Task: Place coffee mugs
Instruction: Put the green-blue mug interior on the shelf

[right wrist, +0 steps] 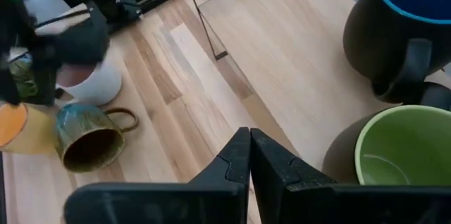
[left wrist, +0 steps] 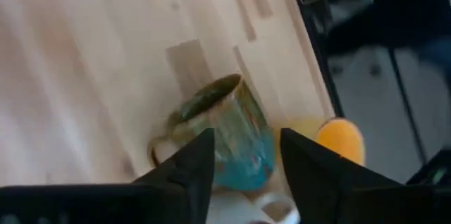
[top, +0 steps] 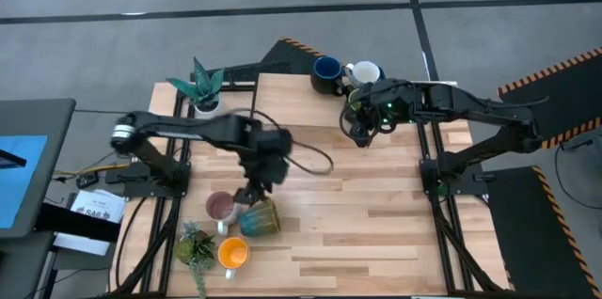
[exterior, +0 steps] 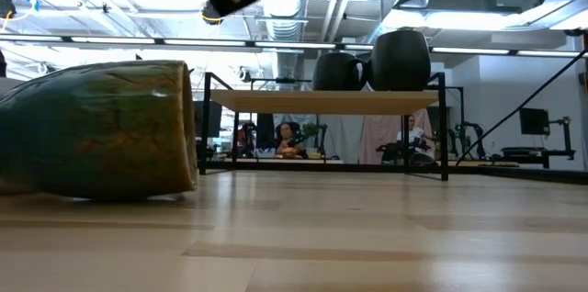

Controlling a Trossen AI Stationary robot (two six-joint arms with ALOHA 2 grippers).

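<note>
Mugs are seen in two groups on the wooden table [top: 376,224]. On a raised shelf [right wrist: 282,48] at the far edge, a dark blue mug [top: 326,71], a white mug [top: 365,73] and a green mug [right wrist: 402,146] are set close together. Near the front left, a teal mug [top: 260,218] is lying on its side, just beside a pink mug [top: 221,208] and an orange mug [top: 233,253]. The left gripper [left wrist: 243,164] is held above the tipped mug with its fingers spread and nothing between them. The right gripper [right wrist: 249,155] is held beside the green mug, its fingers pressed together.
</note>
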